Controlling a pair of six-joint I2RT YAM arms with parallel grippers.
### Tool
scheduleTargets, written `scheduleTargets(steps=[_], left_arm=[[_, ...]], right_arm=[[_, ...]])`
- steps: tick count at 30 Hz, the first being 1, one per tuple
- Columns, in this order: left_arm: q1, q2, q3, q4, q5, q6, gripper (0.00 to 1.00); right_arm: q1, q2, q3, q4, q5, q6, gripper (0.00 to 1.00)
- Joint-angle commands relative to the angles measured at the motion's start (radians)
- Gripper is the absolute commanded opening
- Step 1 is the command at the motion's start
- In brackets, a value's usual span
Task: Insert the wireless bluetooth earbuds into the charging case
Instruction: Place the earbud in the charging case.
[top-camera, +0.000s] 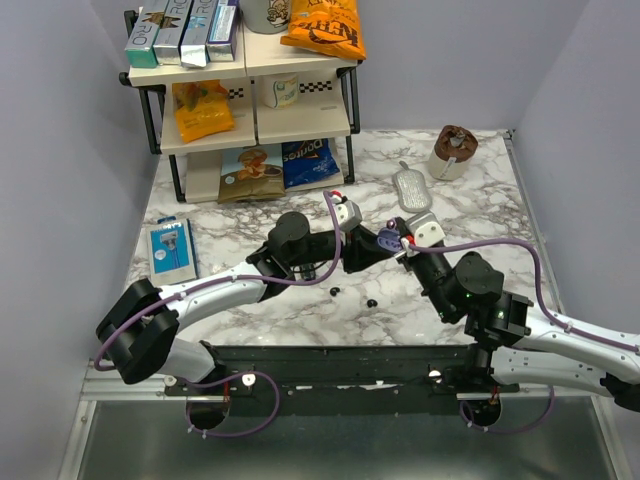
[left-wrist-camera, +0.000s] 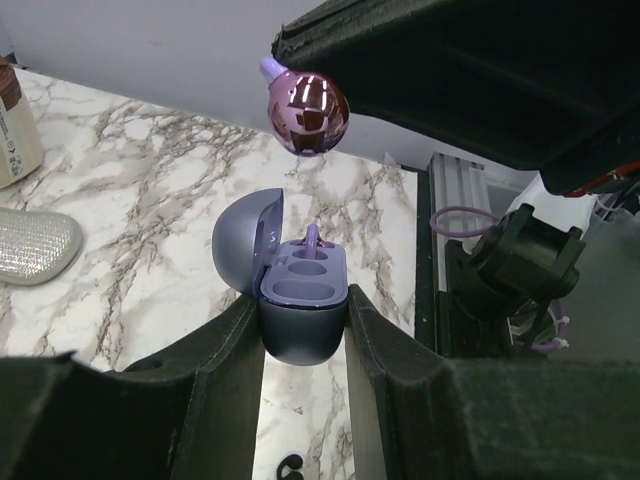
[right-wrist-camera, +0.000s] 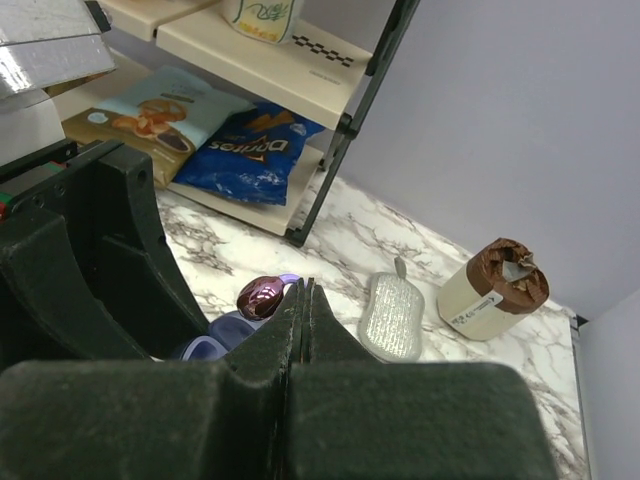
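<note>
1. One glossy dark earbud (left-wrist-camera: 308, 108) hung pinched at the tip of the clenched right end effector (right-wrist-camera: 303, 288), just above the charging case (left-wrist-camera: 300, 335).
2. That case, lid hinged open and wells facing up, was grasped by its sides in the left end effector (left-wrist-camera: 303, 310), over the marble worktop (left-wrist-camera: 150, 200).
3. Two tiny black bits (top-camera: 335, 291) lay on the worktop near the arms, too small to identify.

The left arm (top-camera: 215, 290) and the right arm (top-camera: 560, 340) have pale silver-white links between bulky black joints. Thin purple cables (top-camera: 505, 243) loop alongside. Small green lights (top-camera: 497, 314) glow on the right one.
</note>
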Motion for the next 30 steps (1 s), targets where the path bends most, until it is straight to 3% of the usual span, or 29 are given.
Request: scheduleTargets(steps=[1, 30], left_arm=[[0.000, -0.011, 0.006, 0.046, 0.042, 0.014, 0.00], [0.000, -0.040, -0.006, 0.094, -0.076, 0.034, 0.00]], right_arm=[[0.008, -0.011, 0.005, -0.043, -0.039, 0.027, 0.01], [0.018, 0.023, -0.008, -0.072, -0.024, 0.069, 0.01]])
